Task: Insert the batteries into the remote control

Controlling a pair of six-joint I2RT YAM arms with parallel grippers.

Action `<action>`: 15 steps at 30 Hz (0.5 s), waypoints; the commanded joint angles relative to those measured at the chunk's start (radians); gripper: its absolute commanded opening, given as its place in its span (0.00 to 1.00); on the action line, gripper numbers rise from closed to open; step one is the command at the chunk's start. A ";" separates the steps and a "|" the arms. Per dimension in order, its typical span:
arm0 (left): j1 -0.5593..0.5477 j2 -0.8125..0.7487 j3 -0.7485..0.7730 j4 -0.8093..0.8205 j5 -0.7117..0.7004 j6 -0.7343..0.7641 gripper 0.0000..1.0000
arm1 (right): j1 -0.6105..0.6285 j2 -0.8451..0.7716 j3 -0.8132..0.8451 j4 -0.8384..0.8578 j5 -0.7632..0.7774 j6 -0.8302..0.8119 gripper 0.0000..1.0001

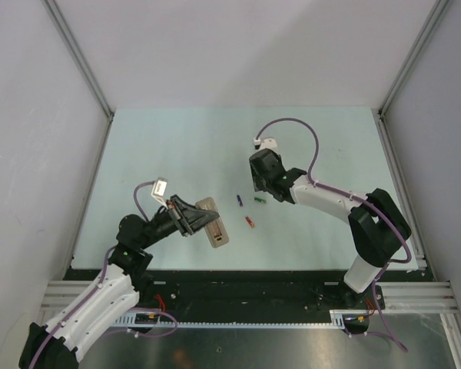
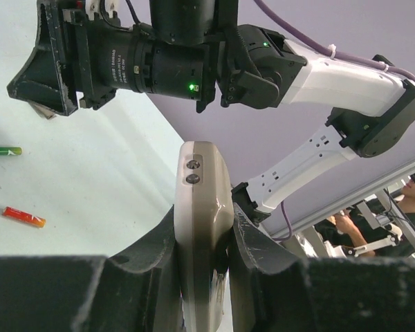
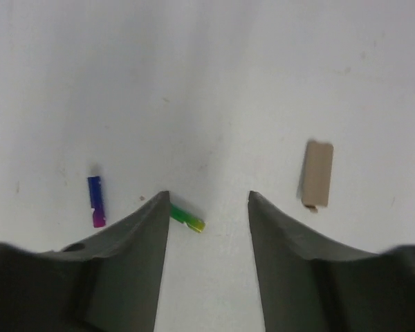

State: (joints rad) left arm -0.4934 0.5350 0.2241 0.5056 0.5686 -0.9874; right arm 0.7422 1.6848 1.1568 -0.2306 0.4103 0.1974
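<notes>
My left gripper [image 2: 205, 220] is shut on the remote control [image 2: 200, 181], a slim pale handset held flat high above the table, seen from above [image 1: 217, 227]. Three batteries lie on the table to its right: a dark blue one [image 1: 239, 199], a green one [image 1: 258, 199] and a red one [image 1: 250, 222]. My right gripper [image 3: 207, 199] hangs open above the green battery [image 3: 187, 218], whose one end is hidden behind the left fingertip. Nothing is between the fingers. The blue battery [image 3: 95, 201] lies further left.
A small flat tan cover piece [image 3: 317, 173] lies on the table right of my right gripper. Pale walls with metal frame rails [image 1: 81, 58] close in the table on three sides. The right arm [image 2: 159, 62] hangs above the table close to the remote.
</notes>
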 commanded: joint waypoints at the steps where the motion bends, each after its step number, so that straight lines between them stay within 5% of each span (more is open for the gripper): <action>1: -0.005 0.005 0.000 0.030 -0.013 -0.014 0.00 | 0.000 -0.013 0.037 -0.142 0.088 0.423 0.61; 9: -0.005 0.019 0.000 0.030 -0.012 -0.011 0.00 | 0.114 -0.085 0.035 -0.159 0.240 0.525 0.65; 15: -0.005 0.017 -0.009 0.030 -0.015 0.012 0.00 | 0.089 -0.155 0.023 -0.251 0.269 0.669 0.63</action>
State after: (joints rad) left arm -0.4934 0.5575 0.2241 0.5053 0.5671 -0.9863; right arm 0.8669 1.6035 1.1584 -0.4171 0.5922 0.7136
